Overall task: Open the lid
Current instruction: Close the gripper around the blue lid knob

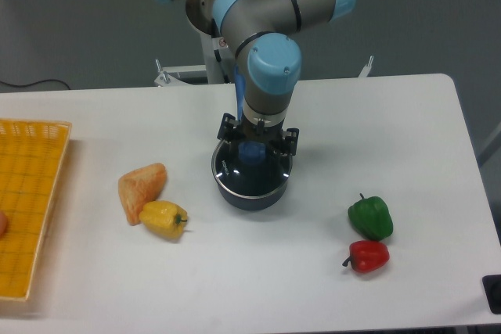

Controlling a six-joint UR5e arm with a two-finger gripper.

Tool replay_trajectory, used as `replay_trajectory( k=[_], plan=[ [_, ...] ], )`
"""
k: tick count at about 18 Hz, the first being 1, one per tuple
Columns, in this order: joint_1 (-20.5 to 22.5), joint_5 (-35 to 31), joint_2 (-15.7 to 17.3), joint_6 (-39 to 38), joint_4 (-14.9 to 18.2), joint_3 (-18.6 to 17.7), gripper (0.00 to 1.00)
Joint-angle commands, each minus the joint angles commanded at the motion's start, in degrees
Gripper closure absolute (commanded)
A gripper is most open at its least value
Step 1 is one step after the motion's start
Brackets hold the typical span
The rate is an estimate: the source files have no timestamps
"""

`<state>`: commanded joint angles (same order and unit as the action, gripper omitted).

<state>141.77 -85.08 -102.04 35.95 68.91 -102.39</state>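
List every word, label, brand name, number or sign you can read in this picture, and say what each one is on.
White printing on the lid, near its left rim: too small and blurred to read.
Small sticker with a red mark on the robot's base column: a sign of some kind, too small to make out.
No other text shows on the saucepan, the vegetables, the basket or the table.
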Motion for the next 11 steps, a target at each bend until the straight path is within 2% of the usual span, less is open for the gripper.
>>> replay_trajectory(
  k=[11],
  plan=[
    [-0.97, -2.11, -0.62, 0.18, 0.09, -0.26, 0.0]
  ],
)
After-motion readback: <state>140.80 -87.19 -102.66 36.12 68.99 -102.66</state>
